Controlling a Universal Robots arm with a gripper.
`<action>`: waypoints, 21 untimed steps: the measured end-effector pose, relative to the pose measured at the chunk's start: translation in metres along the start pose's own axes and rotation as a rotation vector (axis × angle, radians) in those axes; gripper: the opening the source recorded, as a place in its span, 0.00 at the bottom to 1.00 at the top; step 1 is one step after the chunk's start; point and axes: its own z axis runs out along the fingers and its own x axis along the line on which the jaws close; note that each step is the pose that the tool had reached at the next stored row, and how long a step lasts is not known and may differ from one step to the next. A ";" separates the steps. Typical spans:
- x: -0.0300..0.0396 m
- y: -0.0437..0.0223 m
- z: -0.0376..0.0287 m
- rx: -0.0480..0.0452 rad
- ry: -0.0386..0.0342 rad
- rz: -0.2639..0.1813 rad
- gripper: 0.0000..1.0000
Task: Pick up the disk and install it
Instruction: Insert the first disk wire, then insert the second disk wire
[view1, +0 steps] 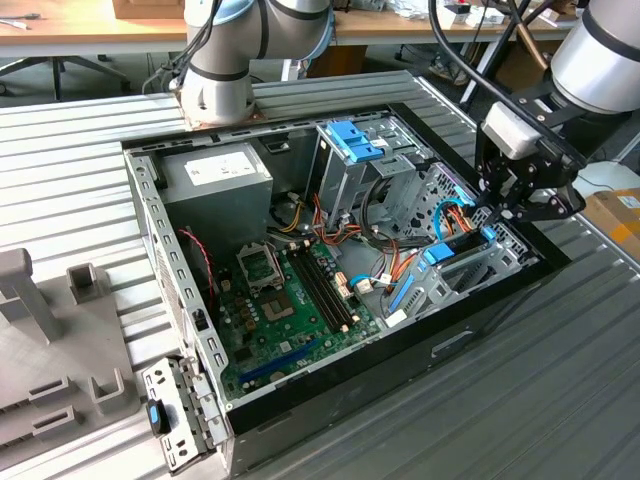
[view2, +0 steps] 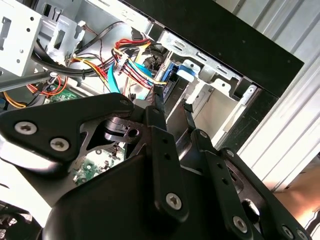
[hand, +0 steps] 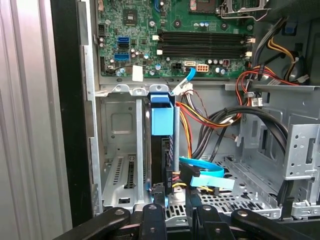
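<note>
The disk (hand: 167, 159) is a black slab with blue rails and a blue end tab. It stands on edge in a slot of the silver drive bay (hand: 117, 165) at the case's corner. In the exterior view the disk (view1: 455, 246) sits in that bay at the case's right side. My gripper (view1: 491, 217) hangs just over the disk's outer end. In both wrist views its fingers are apart, either side of the disk's end, gripper (hand: 175, 196) and gripper (view2: 173, 104). Nothing is clamped between them.
The open computer case (view1: 480, 320) lies on a ribbed metal table. Inside are the motherboard (view1: 290, 300), power supply (view1: 215, 178), a tall silver cage with a blue clip (view1: 352, 140) and bundled cables (hand: 215, 120). Another arm's base (view1: 220, 90) stands behind. A grey fixture (view1: 50, 340) sits at the exterior view's left.
</note>
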 end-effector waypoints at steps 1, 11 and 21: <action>-0.0001 0.0000 0.0000 0.0000 -0.0001 0.000 0.31; -0.0001 -0.0002 -0.0011 0.0000 0.0002 0.000 0.31; -0.0128 -0.0022 0.0004 -0.0001 0.0026 0.000 0.31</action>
